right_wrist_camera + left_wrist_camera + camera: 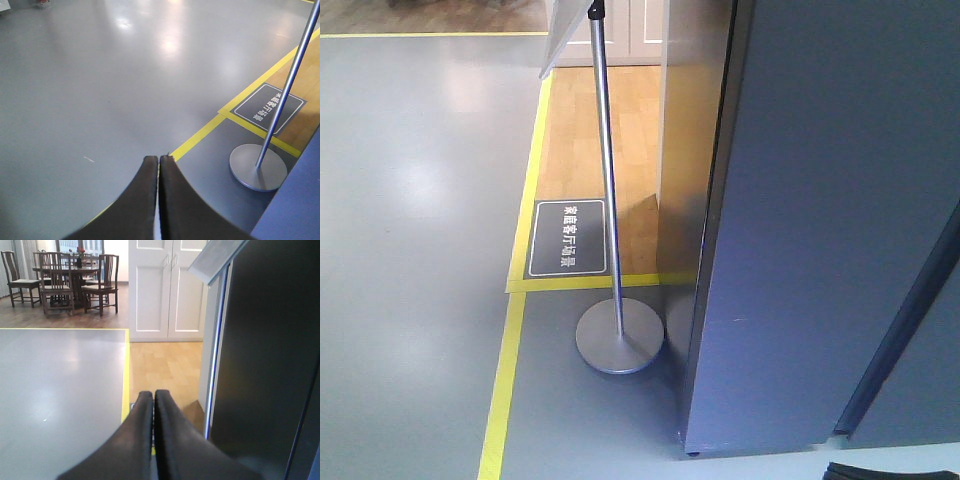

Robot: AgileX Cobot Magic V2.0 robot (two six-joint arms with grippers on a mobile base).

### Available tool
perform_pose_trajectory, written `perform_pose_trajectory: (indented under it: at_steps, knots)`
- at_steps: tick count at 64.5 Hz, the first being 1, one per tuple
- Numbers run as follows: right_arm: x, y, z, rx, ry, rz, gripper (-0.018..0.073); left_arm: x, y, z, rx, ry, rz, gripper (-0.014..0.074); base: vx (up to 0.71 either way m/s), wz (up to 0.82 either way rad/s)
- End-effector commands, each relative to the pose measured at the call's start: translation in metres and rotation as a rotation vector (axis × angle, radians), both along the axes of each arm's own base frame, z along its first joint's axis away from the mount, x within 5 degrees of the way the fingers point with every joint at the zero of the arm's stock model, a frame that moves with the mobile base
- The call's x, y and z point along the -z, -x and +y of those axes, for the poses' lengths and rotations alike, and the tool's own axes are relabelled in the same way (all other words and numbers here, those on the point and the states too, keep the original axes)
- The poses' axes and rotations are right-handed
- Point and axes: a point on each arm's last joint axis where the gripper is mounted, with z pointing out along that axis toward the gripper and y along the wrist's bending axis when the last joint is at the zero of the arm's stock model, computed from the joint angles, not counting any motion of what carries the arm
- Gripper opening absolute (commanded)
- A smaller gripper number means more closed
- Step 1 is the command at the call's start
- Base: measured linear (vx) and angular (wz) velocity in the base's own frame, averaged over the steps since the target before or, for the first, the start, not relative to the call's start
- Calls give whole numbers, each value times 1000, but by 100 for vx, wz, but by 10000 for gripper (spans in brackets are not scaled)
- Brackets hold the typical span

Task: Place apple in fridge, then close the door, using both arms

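A: Any sign of the apple?

B: None in the three views, so I cannot say where it lies or which arm is nearer to it. What shows is the fridge [820,220], its tall dark grey face filling the right of the front view and standing upright from the floor.

A: Is the door open or shut?

B: Hard to tell. The left wrist view shows a dark panel [270,365] with the sign stand's pole beside it, rising just right of the left gripper [153,395]; no white interior is visible.

A: And the grippers?

B: Both have their fingers pressed together, holding nothing. The right gripper [158,160] points over bare grey floor, with the sign stand [260,167] off to its right.

A: So which arm is better placed?

B: My judgement: the left, since the fridge lies right beside it, while the right faces away toward open floor
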Motion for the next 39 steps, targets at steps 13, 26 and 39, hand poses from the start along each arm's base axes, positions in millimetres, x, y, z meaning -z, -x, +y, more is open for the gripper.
perform_pose_trajectory:
  at_steps: [13,26,39]
  knots:
    - [-11,-2,1,8,-46,-34,-4,10,2,5,-89,-36,14,-8,0,0]
    - [-11,-2,1,7,-46,-33,-4,10,2,6,-96,-35,16,-8,0,0]
    - [-11,-2,1,2,-46,-31,-4,9,2,6,-96,-35,17,-8,0,0]
